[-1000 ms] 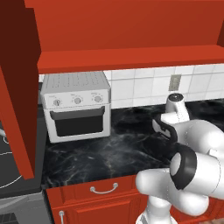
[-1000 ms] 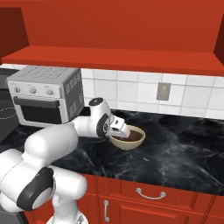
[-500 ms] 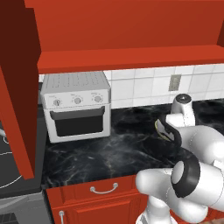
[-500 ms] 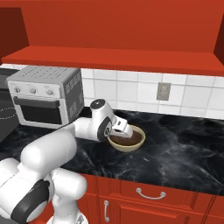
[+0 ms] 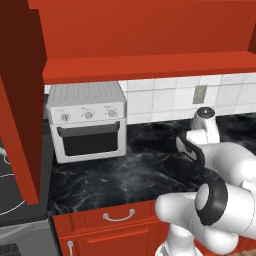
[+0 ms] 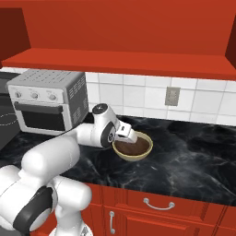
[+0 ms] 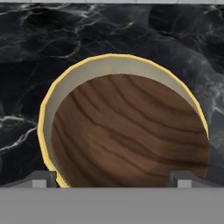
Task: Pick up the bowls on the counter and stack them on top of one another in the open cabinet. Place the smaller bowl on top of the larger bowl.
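On the black marble counter [image 6: 193, 159] stands the larger bowl [image 6: 138, 156], pale yellowish-tan. The smaller bowl [image 6: 133, 147], dark brown and wood-grained, seems to lie nested inside it. In the hand view the tan rim [image 7: 78, 70] rings the brown bowl [image 7: 131, 135]. My gripper [image 6: 125, 134] hovers open at the bowls' left rim, pointing down into them. Its fingertips [image 7: 41, 179] straddle nearly the full width of the bowls and hold nothing. In the left base view my gripper [image 5: 189, 149] and arm hide the bowls. Above, the red cabinet [image 6: 120, 62] stands open, its shelf floor bare.
A white toaster oven [image 6: 48, 101] stands on the counter left of the bowls, close to my arm. The cabinet's dark red door [image 5: 20, 110] hangs open at the far left, above a stove [image 5: 10, 200]. A wall outlet [image 6: 172, 96] sits on the tiles.
My hand has tipped and dropped closer over the bowls' left rim, and the elbow has swung out. The jaws stayed open. The bowls have shifted slightly.
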You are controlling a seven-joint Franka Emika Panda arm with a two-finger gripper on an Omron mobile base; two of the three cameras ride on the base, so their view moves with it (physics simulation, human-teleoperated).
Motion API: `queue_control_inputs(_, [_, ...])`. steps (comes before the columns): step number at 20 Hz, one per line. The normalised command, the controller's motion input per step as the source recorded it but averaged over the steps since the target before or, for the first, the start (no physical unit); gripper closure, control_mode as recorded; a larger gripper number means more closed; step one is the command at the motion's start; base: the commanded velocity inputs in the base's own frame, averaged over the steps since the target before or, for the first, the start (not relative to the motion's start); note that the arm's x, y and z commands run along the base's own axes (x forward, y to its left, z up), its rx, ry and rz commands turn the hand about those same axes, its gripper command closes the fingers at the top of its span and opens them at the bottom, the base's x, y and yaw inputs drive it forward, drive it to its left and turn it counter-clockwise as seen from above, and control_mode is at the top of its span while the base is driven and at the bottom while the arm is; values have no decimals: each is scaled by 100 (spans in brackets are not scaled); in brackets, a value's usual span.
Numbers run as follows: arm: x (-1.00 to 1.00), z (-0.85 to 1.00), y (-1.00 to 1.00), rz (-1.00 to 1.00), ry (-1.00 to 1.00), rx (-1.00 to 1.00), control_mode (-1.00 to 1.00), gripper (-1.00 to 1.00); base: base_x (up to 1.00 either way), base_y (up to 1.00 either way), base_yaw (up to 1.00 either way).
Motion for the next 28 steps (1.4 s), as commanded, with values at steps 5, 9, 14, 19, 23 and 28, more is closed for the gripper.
queue_control_inputs(5, [17, 0, 19, 0, 0, 0, -100, -100, 0, 0, 0])
queue_control_inputs(9, [19, 0, 18, 0, 0, 0, -100, -100, 0, 0, 0])
queue_control_inputs(14, [10, 0, 15, 0, 0, 0, -100, -100, 0, 0, 0])
queue_control_inputs(19, [4, 0, 8, 0, 0, 0, -100, -100, 0, 0, 0])
queue_control_inputs(23, [6, -5, 6, 0, 1, -1, -100, -100, 0, 0, 0])
queue_control_inputs(28, [11, -12, 13, 0, 3, -2, -100, -100, 0, 0, 0])
